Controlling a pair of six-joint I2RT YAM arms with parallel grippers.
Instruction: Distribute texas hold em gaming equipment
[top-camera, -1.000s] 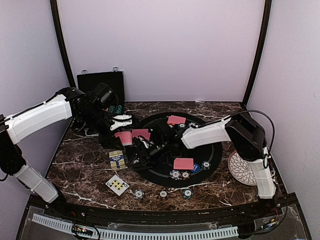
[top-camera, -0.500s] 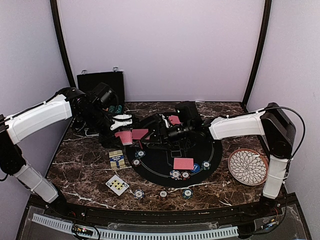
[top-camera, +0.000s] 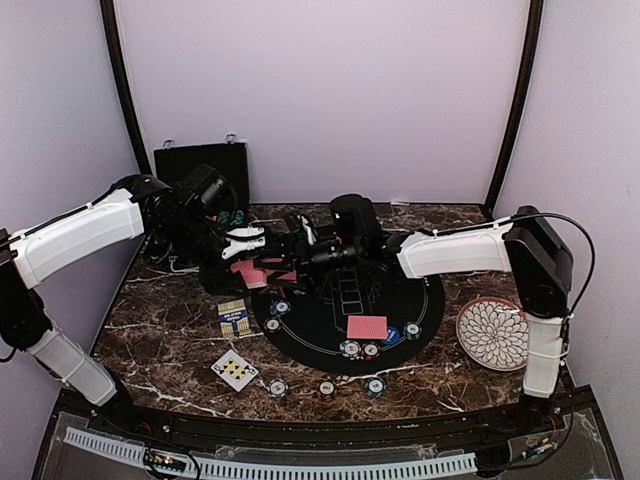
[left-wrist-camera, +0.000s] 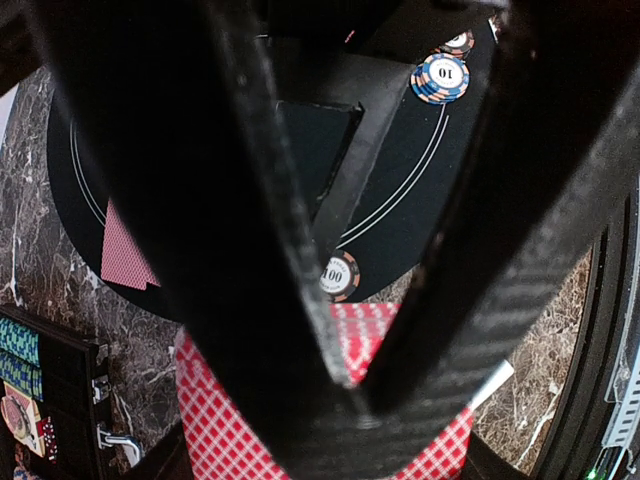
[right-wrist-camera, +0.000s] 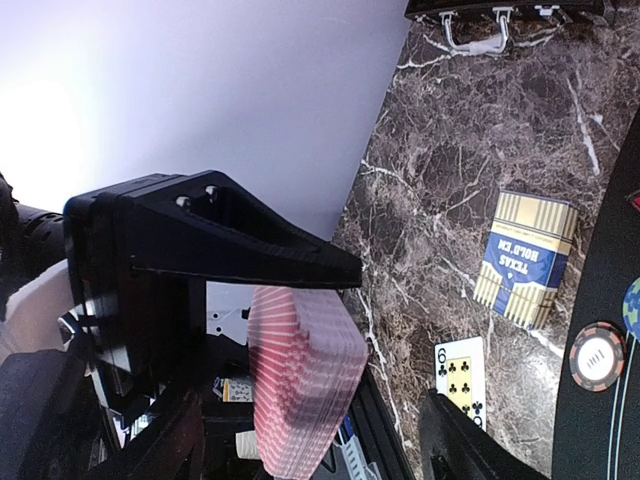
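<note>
Pinching a deck of red-backed cards (left-wrist-camera: 240, 440) between the dark fingers of the left gripper (top-camera: 238, 258), left of centre in the overhead view, right at the left rim of the round black mat (top-camera: 315, 340). Reaching in from the right side of that frame with the right gripper (right-wrist-camera: 390, 335), holding its jaws spread wide on either side of the same deck in the right wrist view; touching the cards or not, cannot tell.

Showing a single red-backed card (top-camera: 367, 327) lying flat on the mat, lower right of centre, with a cluster of chips (top-camera: 350, 349) just below it and to its right. Showing two more chips (top-camera: 280, 308) just beside each other at the mat's left edge, and a row of three chips (top-camera: 327, 388) spaced apart on the marble table (top-camera: 150, 300) along the bottom of the frame.

Showing a striped card box (right-wrist-camera: 527, 258) on the marble lower left of the mat, and a face-up six of clubs (right-wrist-camera: 460, 375) near it but apart.

Showing teal chips (left-wrist-camera: 18, 345) racked in the black case (top-camera: 200, 165) at upper left, and a white petal-patterned plate (top-camera: 492, 335) sitting at the right edge.
</note>
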